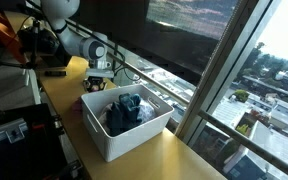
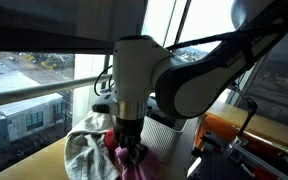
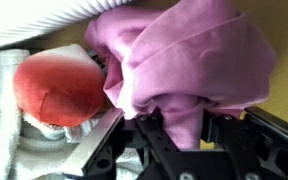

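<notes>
In the wrist view a pink cloth (image 3: 184,50) lies bunched on the yellow tabletop (image 3: 279,70). A fold of it hangs down between my gripper's (image 3: 179,130) black fingers, which are pinched onto it. To the left lie a red fabric item (image 3: 59,90) and a white cloth (image 3: 2,110). In an exterior view the gripper (image 2: 130,150) points straight down into the pink cloth (image 2: 136,166), beside a pale crumpled cloth (image 2: 84,150). In an exterior view the gripper (image 1: 98,76) hangs low over the table behind a white bin (image 1: 112,142).
The white bin holds dark clothes (image 1: 124,112) and stands on the long wooden counter (image 1: 184,160) beside a large window (image 1: 244,70). Equipment and cables (image 1: 14,45) crowd the far end. A metal rail (image 2: 34,90) runs along the window.
</notes>
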`<action>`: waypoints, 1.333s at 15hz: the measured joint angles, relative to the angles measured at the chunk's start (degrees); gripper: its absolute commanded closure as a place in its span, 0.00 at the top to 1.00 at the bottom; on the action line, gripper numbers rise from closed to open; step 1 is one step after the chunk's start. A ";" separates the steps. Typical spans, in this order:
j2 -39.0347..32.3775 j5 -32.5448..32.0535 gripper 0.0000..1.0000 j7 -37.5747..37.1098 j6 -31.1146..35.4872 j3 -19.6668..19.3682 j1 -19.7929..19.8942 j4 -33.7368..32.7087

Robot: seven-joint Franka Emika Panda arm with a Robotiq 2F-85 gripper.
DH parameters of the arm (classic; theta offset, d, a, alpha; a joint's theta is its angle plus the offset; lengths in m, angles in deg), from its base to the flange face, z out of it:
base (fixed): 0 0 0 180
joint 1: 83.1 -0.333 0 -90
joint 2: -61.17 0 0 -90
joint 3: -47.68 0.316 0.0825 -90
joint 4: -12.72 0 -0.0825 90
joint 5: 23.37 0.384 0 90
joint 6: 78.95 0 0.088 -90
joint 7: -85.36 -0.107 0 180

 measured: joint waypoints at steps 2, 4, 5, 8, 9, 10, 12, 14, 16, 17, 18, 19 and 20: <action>4.18 3.14 0.04 2.85 -1.14 0.75 2.38 1.01; 7.95 6.18 0.04 5.52 -2.39 0.83 4.34 1.35; 9.63 7.60 0.04 6.78 -2.92 0.79 5.32 1.26; 13.40 11.28 0.04 9.51 -4.53 -0.06 8.18 -0.70; 14.02 12.12 0.04 10.15 -5.23 -0.69 9.07 -2.15; 14.20 12.84 0.04 10.80 -6.11 -1.57 9.87 -3.99; 13.67 13.57 0.04 11.52 -7.87 -3.58 11.30 -7.97; 12.12 13.71 0.04 11.57 -9.32 -5.58 12.39 -11.89; 9.37 13.71 0.04 11.49 -10.20 -7.14 12.84 -14.99; 7.76 13.68 0.04 11.25 -10.33 -7.63 12.83 -16.04; 6.07 13.58 0.04 10.78 -10.33 -7.86 12.74 -16.73; 4.35 13.45 0.08 10.21 -10.31 -7.97 12.53 -17.11; 2.67 13.28 0.43 9.46 -10.28 -8.05 12.22 -17.42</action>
